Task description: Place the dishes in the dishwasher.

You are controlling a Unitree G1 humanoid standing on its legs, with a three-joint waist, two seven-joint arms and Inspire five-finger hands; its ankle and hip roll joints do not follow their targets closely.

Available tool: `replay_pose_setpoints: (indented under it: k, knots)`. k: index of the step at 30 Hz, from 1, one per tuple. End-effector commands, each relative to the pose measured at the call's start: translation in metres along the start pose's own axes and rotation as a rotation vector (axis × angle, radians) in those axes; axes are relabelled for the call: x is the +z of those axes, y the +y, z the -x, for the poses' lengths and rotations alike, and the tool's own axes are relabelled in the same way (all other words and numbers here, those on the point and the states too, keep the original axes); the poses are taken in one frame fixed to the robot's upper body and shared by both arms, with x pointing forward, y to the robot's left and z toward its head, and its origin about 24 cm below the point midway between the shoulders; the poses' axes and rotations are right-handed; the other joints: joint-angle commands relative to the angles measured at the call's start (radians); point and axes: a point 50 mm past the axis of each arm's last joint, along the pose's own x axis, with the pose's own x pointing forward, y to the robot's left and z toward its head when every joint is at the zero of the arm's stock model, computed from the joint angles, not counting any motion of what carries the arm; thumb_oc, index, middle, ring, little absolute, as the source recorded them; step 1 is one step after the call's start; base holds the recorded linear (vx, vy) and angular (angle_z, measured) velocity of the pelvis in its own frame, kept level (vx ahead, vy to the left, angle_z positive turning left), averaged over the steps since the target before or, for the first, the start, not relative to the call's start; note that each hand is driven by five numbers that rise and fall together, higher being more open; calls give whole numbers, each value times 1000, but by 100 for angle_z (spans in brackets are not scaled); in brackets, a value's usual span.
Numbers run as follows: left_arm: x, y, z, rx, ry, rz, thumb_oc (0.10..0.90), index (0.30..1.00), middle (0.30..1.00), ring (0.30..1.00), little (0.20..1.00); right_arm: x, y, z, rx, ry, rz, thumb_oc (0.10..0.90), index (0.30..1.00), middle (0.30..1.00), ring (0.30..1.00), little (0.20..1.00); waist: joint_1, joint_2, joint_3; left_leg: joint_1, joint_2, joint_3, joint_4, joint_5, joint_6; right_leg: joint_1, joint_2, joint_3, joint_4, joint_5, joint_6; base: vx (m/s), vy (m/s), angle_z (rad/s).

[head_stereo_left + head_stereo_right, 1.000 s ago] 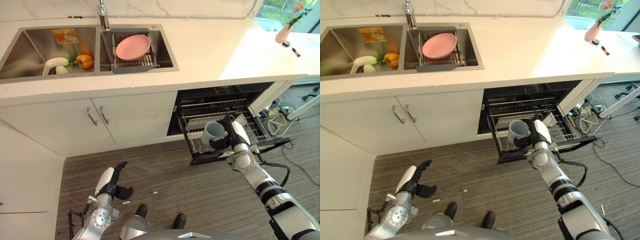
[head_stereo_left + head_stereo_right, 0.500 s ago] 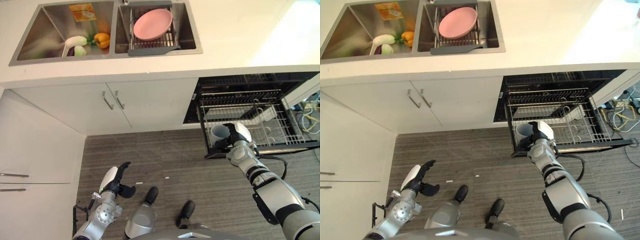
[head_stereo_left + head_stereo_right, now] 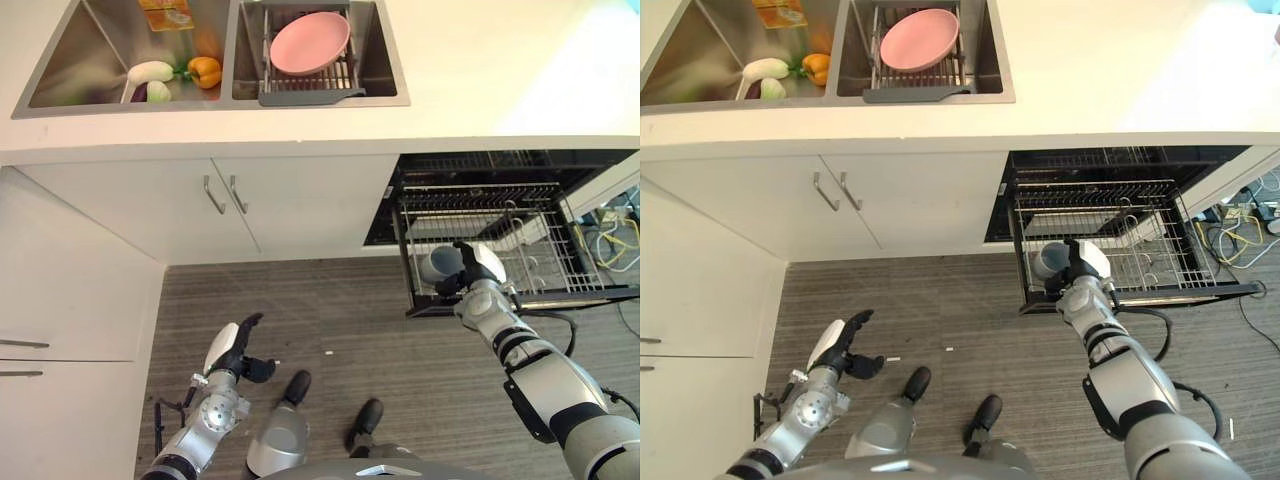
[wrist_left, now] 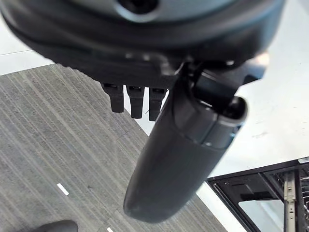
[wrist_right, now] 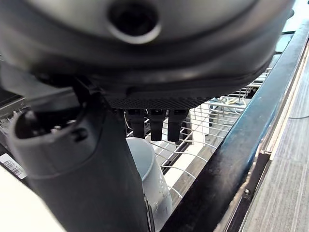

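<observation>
Left eye view: right arm reaches forward and down to the pulled-out dishwasher rack point(image 3: 545, 245).
Right hand point(image 3: 468, 270): fingers and thumb open beside a grey cup point(image 3: 437, 264) at the rack's front left corner.
Cup in right wrist view: pale cup point(image 5: 149, 179) sits against the wire rack point(image 5: 203, 130), thumb alongside it.
Left hand point(image 3: 228, 352): hangs low over the grey floor point(image 3: 300, 320), fingers relaxed and spread, holding nothing.
Sink point(image 3: 390, 60): pink plate point(image 3: 309, 43) rests in its drainer.
</observation>
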Motion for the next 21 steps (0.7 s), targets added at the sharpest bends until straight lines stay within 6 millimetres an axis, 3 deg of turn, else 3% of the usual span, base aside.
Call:
replay_pose_setpoints:
  k: [1,6,7,9,10,12,13,16,17,20,21]
  knots:
    - [5,-3,2,-7,-55,-17,800,900,900,900,900,20,-41,-11,-143,-87,-59,800,900,900,900,900,-2,-43,-67,12,19,96,-20,-5,-40,95,-38,38,18,-105,86,-15,19,-6]
    - [-3,-6,5,-24,-17,-20,800,900,900,900,900,18,-40,-8,-149,-110,-122,800,900,900,900,900,-22,-39,-79,38,24,121,-20,-12,-38,109,-36,59,18,-103,86,-25,23,-11]
    - [-8,-8,7,-28,14,-16,800,900,900,900,900,16,-37,-2,-150,-142,-224,800,900,900,900,900,-42,-32,-88,57,27,134,-20,-16,-35,118,-35,73,18,-101,86,-28,27,-23]
    - [-9,-8,7,-30,15,-17,800,900,900,900,900,15,-37,-2,-150,-140,-224,800,900,900,900,900,-40,-32,-88,58,28,135,-20,-17,-35,119,-35,74,18,-101,86,-40,27,-17]
    - [-11,-9,9,-24,40,15,800,900,900,900,900,17,-37,9,-163,-208,-347,800,900,900,900,900,-63,-20,-96,76,32,149,-20,-21,-32,127,-33,88,18,-102,85,-51,27,-19]
    - [-12,-9,9,-26,41,14,800,900,900,900,900,16,-36,10,-162,-205,-347,800,900,900,900,900,-61,-20,-96,77,32,150,-20,-22,-32,128,-33,88,18,-102,85,-34,22,-15]
    - [-13,-8,10,1,58,57,800,900,900,900,900,14,-34,27,-179,-262,-536,800,900,900,900,900,-79,-6,-97,92,35,159,-20,-29,-30,136,-31,100,18,-105,85,-40,34,-12]
    - [-14,-7,11,15,75,78,800,900,900,900,900,1,-28,47,-170,-283,-633,800,900,900,900,900,-98,4,-106,97,34,161,-20,-27,-28,139,-32,99,18,-104,84,-25,23,-17]
    - [-17,-7,10,34,105,91,800,900,900,900,900,-7,-26,65,-163,-311,-762,800,900,900,900,900,-118,13,-109,106,37,165,-20,-28,-28,144,-32,100,18,-107,83,-24,0,-20]
    - [-30,-18,17,22,193,164,800,900,900,900,900,-10,-26,92,-111,-395,-932,800,900,900,900,900,-147,27,-110,115,40,174,-20,-28,-31,149,-29,107,19,-110,78,-42,0,-4]
    - [-30,-18,17,22,193,164,800,900,900,900,900,-10,-26,92,-111,-395,-932,800,900,900,900,900,-147,27,-110,115,40,174,-20,-28,-31,149,-29,107,19,-110,78,-29,1,-11]
